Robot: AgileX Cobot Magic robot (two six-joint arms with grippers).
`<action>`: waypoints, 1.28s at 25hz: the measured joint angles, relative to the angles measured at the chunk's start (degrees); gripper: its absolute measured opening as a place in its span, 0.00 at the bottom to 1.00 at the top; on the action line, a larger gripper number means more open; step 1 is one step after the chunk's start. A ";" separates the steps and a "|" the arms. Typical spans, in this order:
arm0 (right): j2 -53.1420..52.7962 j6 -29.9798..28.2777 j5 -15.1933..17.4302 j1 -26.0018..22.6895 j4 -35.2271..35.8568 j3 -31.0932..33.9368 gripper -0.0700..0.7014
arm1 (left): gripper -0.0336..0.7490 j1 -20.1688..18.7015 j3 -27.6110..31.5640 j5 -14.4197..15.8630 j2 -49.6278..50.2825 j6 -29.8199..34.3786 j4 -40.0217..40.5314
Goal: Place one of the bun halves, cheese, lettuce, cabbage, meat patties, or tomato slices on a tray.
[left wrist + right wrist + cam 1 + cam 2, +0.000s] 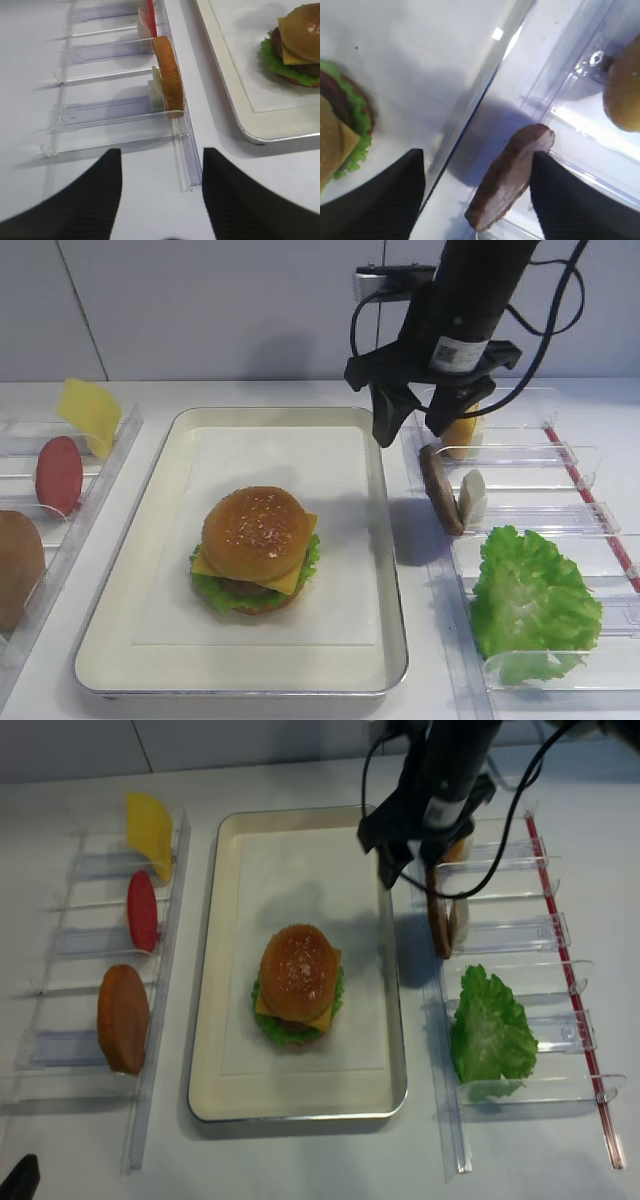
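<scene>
White worktop carrying a silvery tray at centre, flanked by clear racks at 3 o'clock and 9 o'clock. On the tray's paper liner, toward 6 o'clock, a stacked burger: sesame bun half over cheese, patty and lettuce. Spare lettuce leaf in the right rack toward 4 o'clock; a bun half, tomato slice and cheese slice standing in the left rack. Right claw hanging at about 1 o'clock above the tray's edge and the right rack, jaws wide apart, nothing between them; directly beneath, a meat patty propped on edge. Left claw also spread and empty, beside the left rack. Patty probably stiff, light, rough enough not to slip; best pinched across its flat faces near the top edge.
</scene>
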 joint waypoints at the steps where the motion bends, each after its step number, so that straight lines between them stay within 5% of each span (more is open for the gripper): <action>1: -0.87 0.07 0.13 0.00 -0.59 -0.03 0.71 | 0.50 0.00 0.00 0.00 0.00 0.00 0.00; 16: -24.38 1.63 1.39 0.00 -6.69 1.12 0.71 | 0.50 0.00 0.00 0.00 0.00 0.00 0.00; 32: -52.12 4.22 2.20 0.00 -13.18 32.77 0.69 | 0.48 0.00 0.00 0.00 0.00 0.00 0.00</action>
